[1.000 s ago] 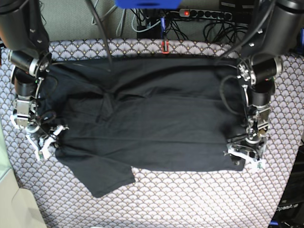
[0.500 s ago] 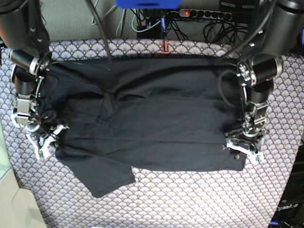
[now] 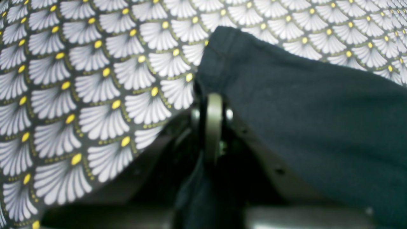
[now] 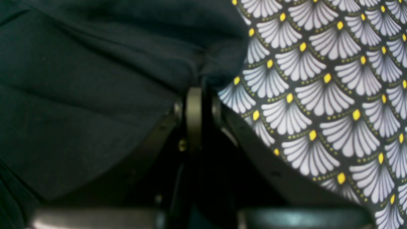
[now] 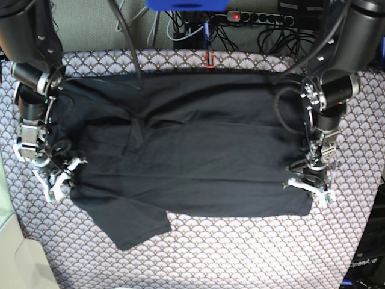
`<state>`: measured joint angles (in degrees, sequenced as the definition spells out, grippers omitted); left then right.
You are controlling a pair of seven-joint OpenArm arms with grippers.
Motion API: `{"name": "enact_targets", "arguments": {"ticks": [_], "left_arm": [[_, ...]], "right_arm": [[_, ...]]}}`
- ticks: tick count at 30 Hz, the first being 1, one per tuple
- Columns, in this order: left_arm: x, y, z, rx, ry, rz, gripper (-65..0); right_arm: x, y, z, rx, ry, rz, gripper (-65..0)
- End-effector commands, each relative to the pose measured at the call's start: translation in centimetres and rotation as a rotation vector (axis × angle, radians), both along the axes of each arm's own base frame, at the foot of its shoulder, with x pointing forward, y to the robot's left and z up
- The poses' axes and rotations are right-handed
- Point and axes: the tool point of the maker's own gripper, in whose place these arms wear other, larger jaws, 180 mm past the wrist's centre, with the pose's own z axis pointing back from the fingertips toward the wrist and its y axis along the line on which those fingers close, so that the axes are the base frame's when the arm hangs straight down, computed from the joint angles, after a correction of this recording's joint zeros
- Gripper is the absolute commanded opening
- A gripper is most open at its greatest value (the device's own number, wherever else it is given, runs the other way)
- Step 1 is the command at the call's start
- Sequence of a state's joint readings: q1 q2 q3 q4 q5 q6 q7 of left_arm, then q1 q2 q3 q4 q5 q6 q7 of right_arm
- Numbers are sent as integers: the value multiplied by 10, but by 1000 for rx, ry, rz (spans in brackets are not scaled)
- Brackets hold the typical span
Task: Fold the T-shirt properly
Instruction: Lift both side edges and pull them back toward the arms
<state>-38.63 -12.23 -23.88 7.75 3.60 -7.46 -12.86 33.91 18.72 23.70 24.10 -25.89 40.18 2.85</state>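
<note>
The dark T-shirt [image 5: 192, 156] lies spread wide across the scallop-patterned tablecloth [image 5: 240, 253], one sleeve sticking out toward the front left. My left gripper [image 5: 308, 186] sits at the shirt's front right corner. In the left wrist view its fingers [image 3: 213, 127] are pressed together, with the T-shirt's hem [image 3: 222, 51] bunched over their tips. My right gripper [image 5: 58, 180] is at the shirt's left edge. In the right wrist view its fingers [image 4: 194, 114] are shut, pinching a fold of T-shirt fabric [image 4: 210, 70].
A power strip and tangled cables [image 5: 258, 21] run behind the table's back edge, beside a small red object [image 5: 209, 58]. A pale surface [image 5: 15, 259] borders the front left corner. Bare tablecloth shows in front of the shirt and to its right [image 5: 361, 180].
My left gripper has gone from open to shut at the shirt's front right corner and has shifted slightly toward the back. My right gripper has stayed put.
</note>
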Motion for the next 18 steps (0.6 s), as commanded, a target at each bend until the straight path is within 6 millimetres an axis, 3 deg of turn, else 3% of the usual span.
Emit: {"name": "enact_targets", "arguments": {"ticks": [1,7,9,18], "left_arm": [[11,0,11,-2,-6,-11,-650],[12,-1,12,-9,-12,-13,-650],[11,-1,11,-10,-10,-14,-650],[11,-1,11,-12,-11,-12,-650]], "right_arm": [[5,-10,8,-35,-5,-2,-650],[9,-14,15,-38,-19,-7,-650],[14,-19,26,-64,-55,-9,-650],[-7,-12,44,-195,-157,29,-650]]}}
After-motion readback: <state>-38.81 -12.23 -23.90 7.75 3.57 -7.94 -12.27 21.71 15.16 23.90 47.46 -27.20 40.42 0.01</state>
